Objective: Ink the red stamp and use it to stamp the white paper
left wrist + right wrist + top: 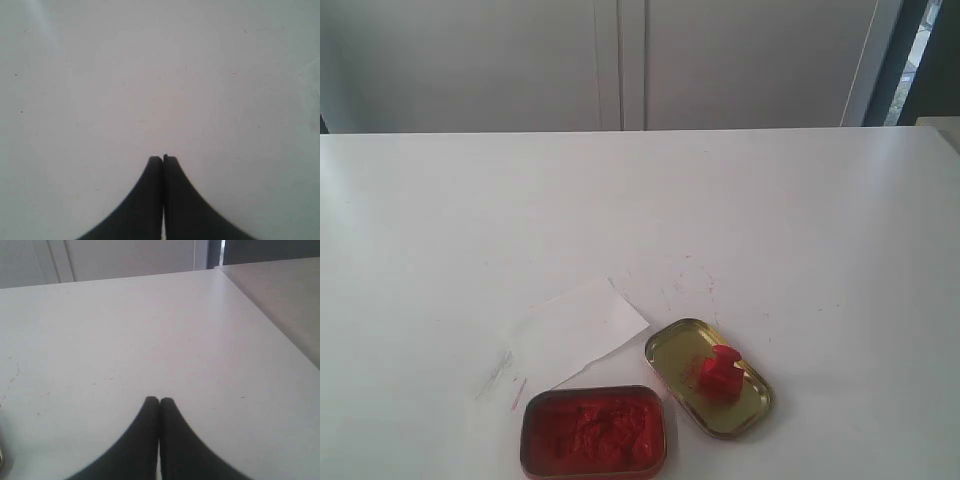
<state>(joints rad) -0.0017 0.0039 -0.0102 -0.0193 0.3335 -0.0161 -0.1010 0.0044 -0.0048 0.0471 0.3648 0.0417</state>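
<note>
Pressed together, nothing held: left claw (163, 159), right claw (159, 401). red stamp (720, 372) found inside gold lid (670, 349); white paper (582, 328) at 10 o'clock. Risk: small knob pinched off-centre, lid dragged, stamp dropped.

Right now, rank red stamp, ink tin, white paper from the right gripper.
Right gripper is outside the exterior view, rightward; likely:
1. red stamp, on gold lid, rightmost.
2. ink tin, white paper, both further left: too close to call.
</note>
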